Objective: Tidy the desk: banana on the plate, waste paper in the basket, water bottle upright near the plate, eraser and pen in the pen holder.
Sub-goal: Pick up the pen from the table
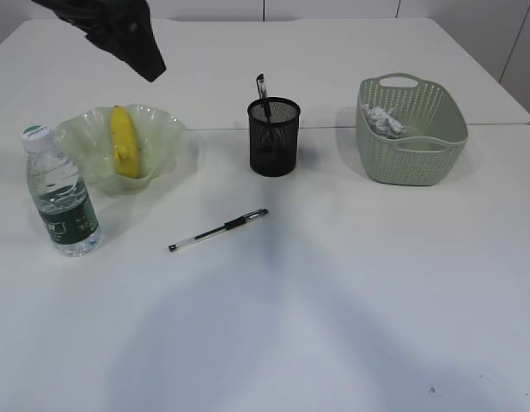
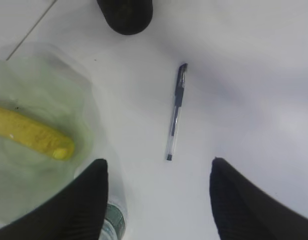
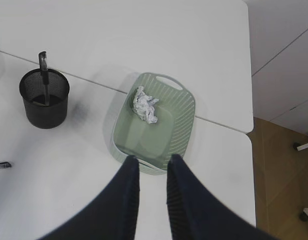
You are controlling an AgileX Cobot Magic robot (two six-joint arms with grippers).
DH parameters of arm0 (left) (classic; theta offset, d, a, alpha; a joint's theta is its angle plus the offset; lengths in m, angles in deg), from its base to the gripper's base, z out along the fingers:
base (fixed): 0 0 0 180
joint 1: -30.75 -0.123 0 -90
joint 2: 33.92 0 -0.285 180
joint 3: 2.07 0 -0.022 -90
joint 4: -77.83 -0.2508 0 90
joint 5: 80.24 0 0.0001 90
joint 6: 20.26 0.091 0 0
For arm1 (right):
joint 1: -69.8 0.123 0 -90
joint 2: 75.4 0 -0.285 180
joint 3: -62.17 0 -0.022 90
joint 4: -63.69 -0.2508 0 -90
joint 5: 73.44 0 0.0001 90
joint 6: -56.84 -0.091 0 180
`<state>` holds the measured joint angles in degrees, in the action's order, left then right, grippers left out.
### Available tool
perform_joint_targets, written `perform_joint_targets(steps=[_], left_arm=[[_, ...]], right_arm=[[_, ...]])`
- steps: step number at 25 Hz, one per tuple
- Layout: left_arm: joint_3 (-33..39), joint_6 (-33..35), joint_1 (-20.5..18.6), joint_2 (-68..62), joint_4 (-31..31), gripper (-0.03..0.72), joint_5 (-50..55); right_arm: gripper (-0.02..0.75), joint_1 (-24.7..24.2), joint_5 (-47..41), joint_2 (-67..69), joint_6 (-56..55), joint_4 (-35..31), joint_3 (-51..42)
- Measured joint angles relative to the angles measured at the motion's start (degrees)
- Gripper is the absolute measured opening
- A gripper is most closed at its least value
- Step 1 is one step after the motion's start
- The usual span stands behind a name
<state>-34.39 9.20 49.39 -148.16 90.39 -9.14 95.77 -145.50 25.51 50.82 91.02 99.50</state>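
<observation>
A yellow banana (image 1: 123,142) lies on the pale green plate (image 1: 166,129). A water bottle (image 1: 61,196) stands upright left of and in front of the plate. A pen (image 1: 218,230) lies loose on the table in front of the black mesh pen holder (image 1: 274,137), which has another pen standing in it. Crumpled waste paper (image 1: 385,120) lies in the green basket (image 1: 415,159). No eraser shows. My left gripper (image 2: 158,167) is open and empty, high above the pen (image 2: 175,111), and shows at the exterior view's top left (image 1: 143,58). My right gripper (image 3: 153,161) is narrowly open and empty above the basket's near rim (image 3: 149,167).
The left wrist view also shows the banana (image 2: 31,132), the plate (image 2: 44,85), part of the bottle and the pen holder (image 2: 126,15). A seam between two tabletops runs behind the holder and under the basket. The table's right edge and floor show in the right wrist view.
</observation>
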Motion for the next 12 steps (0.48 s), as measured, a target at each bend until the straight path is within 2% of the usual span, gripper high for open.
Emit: perform_joint_targets(steps=[3,7,9,12], left_arm=[[-1.5,0.3,0.1,-2.0,0.8,0.454,-3.3],[-1.9,1.9,0.1,-3.2,1.7,0.454,-13.0],[-1.9,2.5,0.1,-3.8,4.0,0.454,-19.6],[-1.9,5.3,0.1,-5.5,10.7,0.454,-27.9]], right_arm=[[0.147,0.0,0.0,0.0,0.4,0.0,0.0],[0.147,0.0,-0.1,0.0,0.8,0.0,0.0],[0.147,0.0,-0.1,0.0,0.9,0.5,0.0],[0.147,0.0,-0.2,0.0,0.9,1.9,0.0]])
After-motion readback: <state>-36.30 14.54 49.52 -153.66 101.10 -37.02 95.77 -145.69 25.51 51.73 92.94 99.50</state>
